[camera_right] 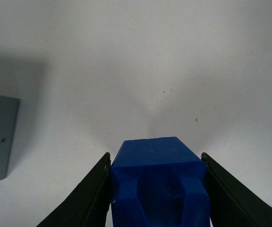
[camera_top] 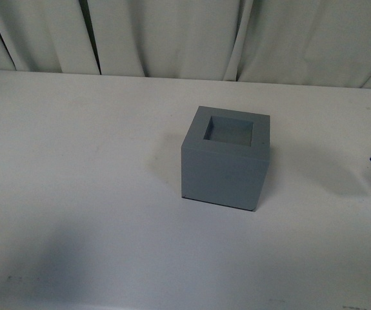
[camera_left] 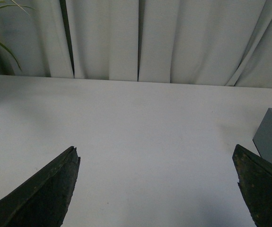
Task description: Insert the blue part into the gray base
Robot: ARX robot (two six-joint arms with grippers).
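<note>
Right claw (camera_right: 155, 153) first: its two dark, matte, wedge-shaped fingers (camera_right: 91, 189) are pressed flat against both sides of the bright blue matte plastic block (camera_right: 157, 184), so it's clamped on that. From the right wrist cam the blue block has a smooth face with chamfered edges sloping in, plus a blocky notched bit closest to the camera. Can't tell if its bottom touches the table. In the front view only a sliver of blue shows at the far right edge, well apart from the matte gray cube-shaped base (camera_top: 227, 158), which sits upright near the middle of the plain white tabletop (camera_top: 75, 161). The gray base has sharp edges, flat dull faces and a square recess in its top with nothing in it. Left claw (camera_left: 155, 148) is spread wide with just bare table between its rough dark fingers (camera_left: 50, 194), and a corner of the gray base is off to one side. Behind it all hangs a pleated white fabric curtain (camera_top: 172, 35).
</note>
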